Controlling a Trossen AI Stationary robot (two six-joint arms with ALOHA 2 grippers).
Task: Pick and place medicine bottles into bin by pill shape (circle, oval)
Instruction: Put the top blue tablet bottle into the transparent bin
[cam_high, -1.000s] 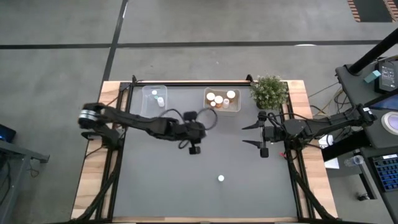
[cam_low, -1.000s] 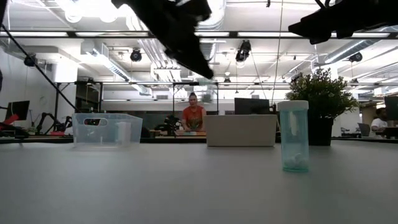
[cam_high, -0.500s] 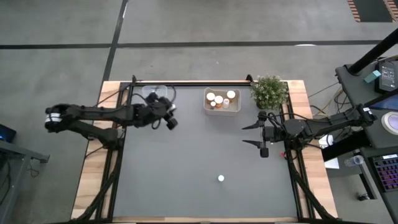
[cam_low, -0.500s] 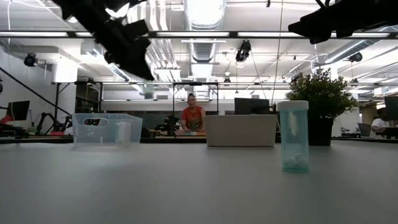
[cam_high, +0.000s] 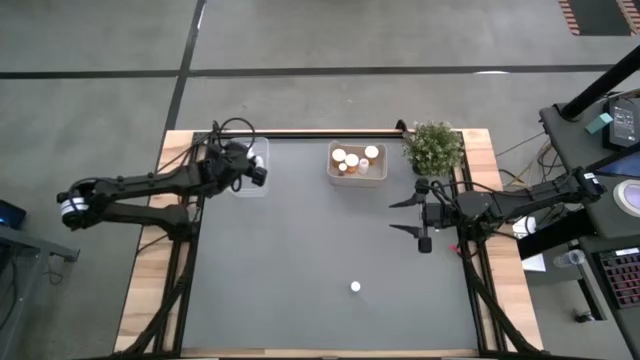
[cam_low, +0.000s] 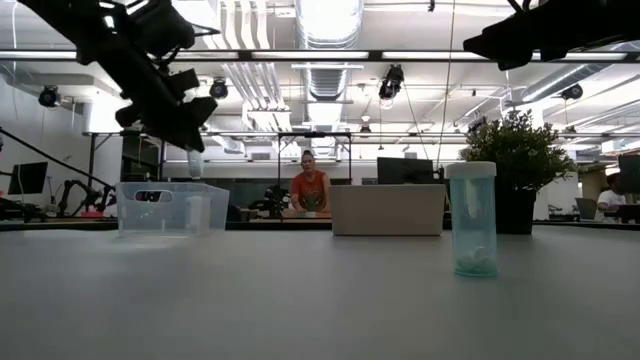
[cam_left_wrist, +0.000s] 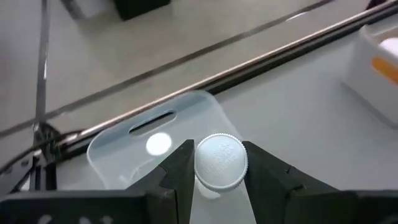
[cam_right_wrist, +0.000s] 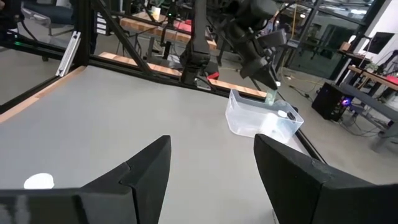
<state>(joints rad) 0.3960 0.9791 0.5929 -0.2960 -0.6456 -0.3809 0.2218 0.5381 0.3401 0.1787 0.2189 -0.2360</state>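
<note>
On the grey surface (cam_high: 300, 250) stand two bins at the far edge, a clear bin (cam_high: 250, 156) with one bottle lying in it and a white bin (cam_high: 357, 162) with five bottles beside a potted plant (cam_high: 434, 146), while one pale capped bottle (cam_low: 471, 218) stands alone near the front, with open table around it. My left gripper (cam_left_wrist: 217, 168) hangs just above the clear bin, its fingers clenched on the sides of a white-capped medicine bottle (cam_left_wrist: 221, 162). My right gripper (cam_high: 412, 215) waits at the surface's right side with its fingers spread wide and nothing between them.
</note>
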